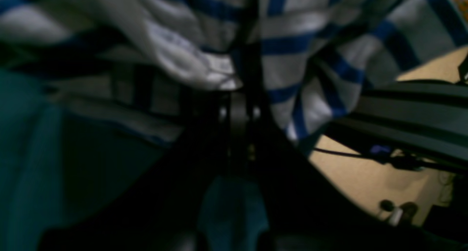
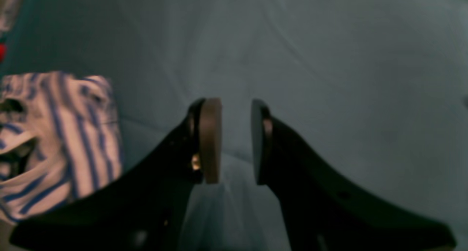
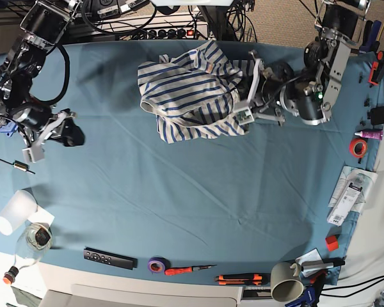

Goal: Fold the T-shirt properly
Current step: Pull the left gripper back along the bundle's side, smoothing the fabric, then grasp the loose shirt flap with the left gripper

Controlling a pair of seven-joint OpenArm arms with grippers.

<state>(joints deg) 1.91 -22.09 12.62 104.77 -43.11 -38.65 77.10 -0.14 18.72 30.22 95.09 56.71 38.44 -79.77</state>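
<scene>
The white T-shirt with blue stripes [image 3: 189,96] lies crumpled at the back middle of the teal table cloth [image 3: 198,192]. My left gripper [image 3: 241,97] is at the shirt's right edge. In the left wrist view its dark fingers [image 1: 243,79] are closed, with bunched striped fabric [image 1: 292,53] gathered around them. My right gripper [image 3: 73,135] hovers over bare cloth at the far left, well apart from the shirt. In the right wrist view [image 2: 236,141] its jaws stand apart with nothing between them, and the shirt [image 2: 55,141] shows at the left edge.
Along the front edge lie a remote [image 3: 109,258], a purple tape roll [image 3: 157,264], a red screwdriver [image 3: 189,269] and a mug [image 3: 285,288]. A white cup [image 3: 13,213] and a glass jar [image 3: 35,238] stand front left. An orange tape roll [image 3: 358,148] and a package [image 3: 349,195] lie at the right.
</scene>
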